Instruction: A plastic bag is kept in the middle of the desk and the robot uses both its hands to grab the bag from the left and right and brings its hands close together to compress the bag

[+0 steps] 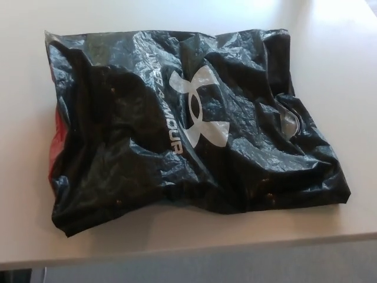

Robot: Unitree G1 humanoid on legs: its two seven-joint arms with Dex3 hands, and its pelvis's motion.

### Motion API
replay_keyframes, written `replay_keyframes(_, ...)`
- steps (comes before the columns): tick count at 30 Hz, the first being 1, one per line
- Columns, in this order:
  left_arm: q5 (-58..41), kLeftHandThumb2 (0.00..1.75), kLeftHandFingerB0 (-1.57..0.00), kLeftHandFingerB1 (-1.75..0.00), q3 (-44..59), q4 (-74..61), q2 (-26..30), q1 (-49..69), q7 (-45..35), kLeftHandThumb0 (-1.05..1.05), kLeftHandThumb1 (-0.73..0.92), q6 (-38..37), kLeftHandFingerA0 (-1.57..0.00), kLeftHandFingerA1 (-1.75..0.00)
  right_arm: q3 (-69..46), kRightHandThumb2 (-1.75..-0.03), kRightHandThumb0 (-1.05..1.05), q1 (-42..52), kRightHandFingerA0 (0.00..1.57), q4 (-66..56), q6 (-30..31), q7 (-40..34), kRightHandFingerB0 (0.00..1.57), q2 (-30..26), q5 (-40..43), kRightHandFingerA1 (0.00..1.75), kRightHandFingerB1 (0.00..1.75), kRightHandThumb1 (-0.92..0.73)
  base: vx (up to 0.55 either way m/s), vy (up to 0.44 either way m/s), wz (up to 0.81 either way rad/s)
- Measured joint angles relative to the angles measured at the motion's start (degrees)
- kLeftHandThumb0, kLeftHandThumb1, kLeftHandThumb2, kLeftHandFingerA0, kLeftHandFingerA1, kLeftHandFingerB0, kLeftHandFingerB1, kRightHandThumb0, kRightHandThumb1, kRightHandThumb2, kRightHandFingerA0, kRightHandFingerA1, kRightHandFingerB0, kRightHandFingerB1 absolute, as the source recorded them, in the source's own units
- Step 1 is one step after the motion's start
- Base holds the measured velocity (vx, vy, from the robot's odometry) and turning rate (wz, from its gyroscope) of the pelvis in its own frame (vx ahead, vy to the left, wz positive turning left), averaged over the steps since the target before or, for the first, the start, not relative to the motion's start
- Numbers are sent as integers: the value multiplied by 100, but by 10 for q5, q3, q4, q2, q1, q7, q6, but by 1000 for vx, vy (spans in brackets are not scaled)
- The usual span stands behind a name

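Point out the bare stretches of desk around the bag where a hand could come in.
The black plastic bag fills the middle of the desk. Bare desk lies left of the bag's red-tinted edge, right of its crumpled right side, and along the far edge beyond it. The tightest spot is the narrow strip between the bag and the desk's near edge. Neither hand is in view.
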Motion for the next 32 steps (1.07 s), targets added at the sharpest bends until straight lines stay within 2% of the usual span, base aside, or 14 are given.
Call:
replay_keyframes(5,-14,113,0,-47,16,5,-25,103,-22,-34,56,-20,-1,-47,-1,-82,-57,116,1,17,-37,14,1,12,10,14,9,-89,0,0,0)
replay_keyframes(6,-18,103,-10,-39,18,15,-32,129,-29,-78,77,-27,-17,-44,-1,-109,-71,146,0,31,-47,18,0,16,11,25,22,-77,0,0,0)
replay_keyframes(8,-24,71,-16,-28,19,38,-46,170,-41,-69,92,-41,-25,-36,2,-98,-75,190,0,65,-66,23,0,21,12,18,13,-79,0,0,0)
replay_keyframes(10,-30,73,-15,-29,20,74,-63,212,-55,-67,92,-61,-25,-36,6,-82,-68,234,0,112,-87,30,0,27,13,13,7,-92,0,0,0)
replay_keyframes(11,-31,72,-14,-27,20,85,-68,222,-58,-70,92,-66,-24,-35,9,-115,-82,245,0,122,-90,32,0,29,13,20,14,-85,0,0,0)
replay_keyframes(12,-33,115,0,-47,20,107,-76,242,-66,-33,60,-77,-1,-47,15,-116,-82,263,0,143,-95,38,0,34,16,21,15,-85,0,0,0)
replay_keyframes(14,-42,116,0,-47,19,134,-88,273,-83,-32,61,-92,-1,-47,22,-100,-84,287,0,173,-100,53,0,43,29,11,1,-83,0,0,0)
replay_keyframes(15,-47,76,-14,-29,19,145,-93,285,-91,-65,92,-98,-23,-37,25,-116,-77,297,0,183,-102,60,0,46,34,23,18,-84,0,0,0)
replay_keyframes(16,-52,116,0,-47,19,158,-97,299,-100,-32,62,-103,-2,-48,27,-116,-78,310,0,194,-104,68,0,48,40,21,16,-85,0,0,0)
replay_keyframes(23,-97,113,0,-47,18,218,-120,388,-177,-33,58,-144,-1,-47,36,-73,-72,389,0,218,-125,128,0,51,87,19,12,-92,0,0,0)
replay_keyframes(25,-100,113,0,-47,16,219,-122,400,-189,-34,57,-156,-1,-47,36,-109,-78,401,0,217,-132,138,0,51,97,22,17,-80,0,0,0)
replay_keyframes(26,-101,67,-15,-27,13,219,-127,409,-195,-70,89,-166,-24,-35,36,-112,-76,407,0,218,-140,146,0,51,103,24,17,-82,0,0,0)
replay_keyframes(28,-100,66,-16,-27,10,218,-131,414,-202,-71,86,-181,-24,-35,36,-78,-69,410,0,226,-156,151,0,50,103,22,14,-92,0,0,0)
replay_keyframes(32,-97,109,-1,-47,3,217,-137,419,-213,-36,51,-216,-3,-48,33,-115,-73,410,0,236,-196,150,0,38,88,30,25,-80,0,0,0)
